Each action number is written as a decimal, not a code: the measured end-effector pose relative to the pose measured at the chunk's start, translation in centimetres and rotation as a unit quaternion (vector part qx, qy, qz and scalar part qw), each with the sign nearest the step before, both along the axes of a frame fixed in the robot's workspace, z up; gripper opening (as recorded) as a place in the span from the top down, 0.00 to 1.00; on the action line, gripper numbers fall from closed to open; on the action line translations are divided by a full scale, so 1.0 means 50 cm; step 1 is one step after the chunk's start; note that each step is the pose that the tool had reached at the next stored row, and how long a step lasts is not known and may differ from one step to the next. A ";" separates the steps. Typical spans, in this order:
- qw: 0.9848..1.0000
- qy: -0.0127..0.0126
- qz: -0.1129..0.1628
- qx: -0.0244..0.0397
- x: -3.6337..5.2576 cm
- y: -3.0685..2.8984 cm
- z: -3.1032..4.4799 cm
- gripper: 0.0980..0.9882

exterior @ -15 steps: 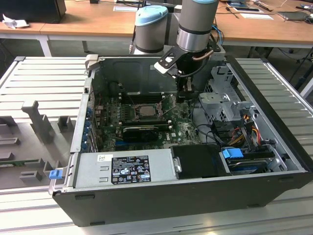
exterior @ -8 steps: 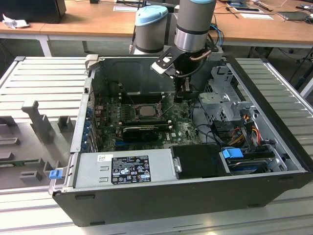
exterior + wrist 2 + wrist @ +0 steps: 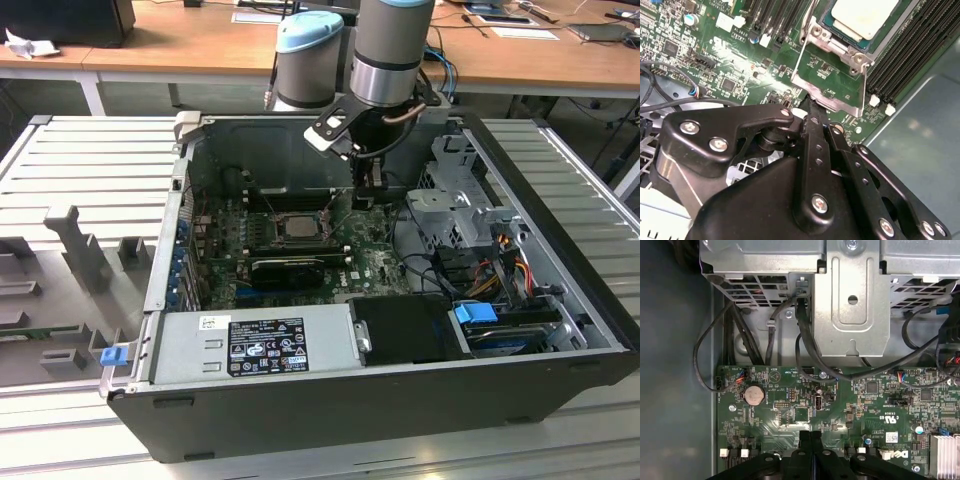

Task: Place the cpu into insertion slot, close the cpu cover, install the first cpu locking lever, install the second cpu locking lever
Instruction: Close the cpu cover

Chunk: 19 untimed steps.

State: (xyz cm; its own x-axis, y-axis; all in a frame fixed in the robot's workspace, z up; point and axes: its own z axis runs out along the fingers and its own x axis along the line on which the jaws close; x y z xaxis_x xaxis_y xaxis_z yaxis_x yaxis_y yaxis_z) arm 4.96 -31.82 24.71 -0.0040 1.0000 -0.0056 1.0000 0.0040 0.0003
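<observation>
Already the cpu (image 3: 297, 226) lies flat in the slot (image 3: 265, 225), left of centre on the board (image 3: 378, 266) in the exterior view. It sits square, so the cover can bear on it evenly. In the second wrist view the cover (image 3: 832, 95) stands open, tilted up off the cpu, its metal tongue pointing toward the arm. A thin wire lever (image 3: 800, 50) runs along the slot's side, and whether it is latched cannot be told. Toward the exterior view's right, the gripper (image 3: 365, 197) hangs low inside the case (image 3: 350, 410), just beside the slot's edge. Its fingers (image 3: 803, 442) are pressed together in the first wrist view with nothing seen between them, probably so the closed tip can work as a narrow pusher. That tip is at the cover's tongue, perhaps touching it, and the cpu lies near, just beyond the tongue. Further right stands the drive cage (image 3: 455, 205), apart from the work.
</observation>
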 end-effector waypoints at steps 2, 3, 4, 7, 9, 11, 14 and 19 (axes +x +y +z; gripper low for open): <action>1.000 0.000 0.000 0.000 -0.005 0.000 0.000 0.99; 1.000 0.000 0.000 0.000 -0.007 0.000 0.000 0.99; 1.000 0.000 0.000 0.000 -0.008 0.000 0.000 0.99; 1.000 0.000 0.000 0.000 -0.013 0.000 0.000 0.99; 1.000 0.000 0.000 0.000 -0.018 0.000 0.000 0.99; 1.000 0.000 0.000 0.000 -0.026 0.000 0.000 0.99; 1.000 0.000 0.000 0.000 -0.032 0.000 0.000 0.99; 1.000 0.000 0.000 0.000 -0.041 0.000 0.000 0.99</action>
